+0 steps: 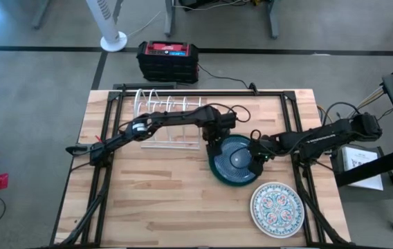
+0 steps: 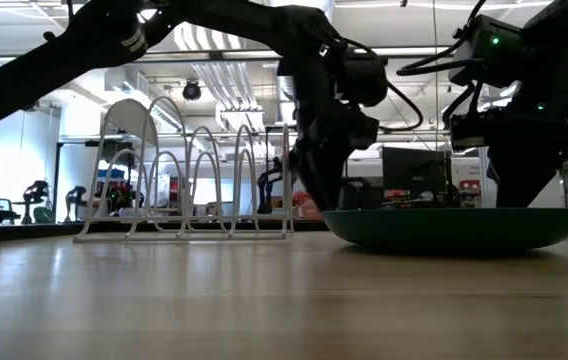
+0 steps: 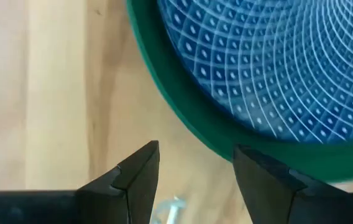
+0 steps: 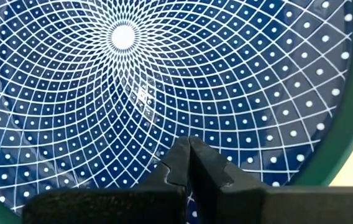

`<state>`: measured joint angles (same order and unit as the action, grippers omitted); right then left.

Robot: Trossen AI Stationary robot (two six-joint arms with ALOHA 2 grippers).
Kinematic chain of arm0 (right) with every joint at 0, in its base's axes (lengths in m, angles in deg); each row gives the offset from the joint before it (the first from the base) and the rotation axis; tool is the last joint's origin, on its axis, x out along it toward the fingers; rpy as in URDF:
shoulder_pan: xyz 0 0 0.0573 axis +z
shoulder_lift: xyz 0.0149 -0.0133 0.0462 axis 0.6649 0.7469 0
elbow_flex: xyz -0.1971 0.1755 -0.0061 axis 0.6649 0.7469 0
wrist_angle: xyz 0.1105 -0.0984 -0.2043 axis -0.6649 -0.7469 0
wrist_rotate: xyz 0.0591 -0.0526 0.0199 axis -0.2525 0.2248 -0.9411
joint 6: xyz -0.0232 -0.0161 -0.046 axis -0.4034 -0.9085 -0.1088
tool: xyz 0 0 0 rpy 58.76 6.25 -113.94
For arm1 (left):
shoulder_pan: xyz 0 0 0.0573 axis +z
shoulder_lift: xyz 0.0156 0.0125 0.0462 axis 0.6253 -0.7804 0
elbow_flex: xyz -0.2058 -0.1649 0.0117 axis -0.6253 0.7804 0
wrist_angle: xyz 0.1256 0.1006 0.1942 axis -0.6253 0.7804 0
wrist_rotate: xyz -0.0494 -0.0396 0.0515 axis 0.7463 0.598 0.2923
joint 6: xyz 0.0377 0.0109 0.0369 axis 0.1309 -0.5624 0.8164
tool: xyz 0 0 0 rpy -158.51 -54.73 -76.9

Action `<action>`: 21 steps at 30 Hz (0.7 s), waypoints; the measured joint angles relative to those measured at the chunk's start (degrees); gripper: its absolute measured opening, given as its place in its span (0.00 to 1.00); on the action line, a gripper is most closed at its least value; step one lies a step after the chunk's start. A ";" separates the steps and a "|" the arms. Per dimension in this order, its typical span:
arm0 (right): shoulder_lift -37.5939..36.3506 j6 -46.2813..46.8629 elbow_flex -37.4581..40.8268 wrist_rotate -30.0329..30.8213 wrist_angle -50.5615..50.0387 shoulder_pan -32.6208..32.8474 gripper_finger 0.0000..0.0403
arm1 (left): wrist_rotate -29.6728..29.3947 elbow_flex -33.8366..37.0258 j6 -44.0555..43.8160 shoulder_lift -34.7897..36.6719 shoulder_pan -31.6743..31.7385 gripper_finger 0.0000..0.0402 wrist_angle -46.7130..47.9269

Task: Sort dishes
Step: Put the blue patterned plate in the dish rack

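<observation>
Blue plate (image 1: 234, 160) on wooden table (image 1: 148, 200); room seemingly industrial.

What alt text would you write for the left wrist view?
The left gripper, fingers open, hovers at the green rim of a blue-patterned plate lying on the wooden table.

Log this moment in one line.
left claw: open at blue plate rim | right claw: shut over plate | floral plate: apart | rack: empty
</observation>
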<state>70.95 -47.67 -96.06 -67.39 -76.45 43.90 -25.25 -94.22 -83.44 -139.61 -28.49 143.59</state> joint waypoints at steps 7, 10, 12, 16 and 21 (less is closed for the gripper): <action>1.63 0.81 -0.12 0.02 0.19 -0.02 0.00 | 6.64 0.00 -3.81 0.04 -0.07 0.48 1.71; 1.84 0.88 -0.14 0.17 0.38 -0.02 0.00 | 9.50 0.00 -6.13 0.02 -0.09 0.48 -0.20; 1.86 1.10 -0.14 0.57 0.58 0.00 0.00 | 9.56 0.00 -6.99 0.02 -0.15 0.48 -1.46; 1.95 1.11 -0.05 0.88 1.49 0.00 0.00 | 9.40 0.00 -10.73 0.02 -0.39 0.48 -3.78; 1.97 1.12 -0.01 1.06 1.82 -0.02 0.00 | 1.67 0.00 -13.39 -0.32 -1.13 0.48 -3.27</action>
<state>72.91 -46.54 -96.07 -66.33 -74.63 43.87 -23.58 -94.22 -96.83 -139.92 -29.62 140.33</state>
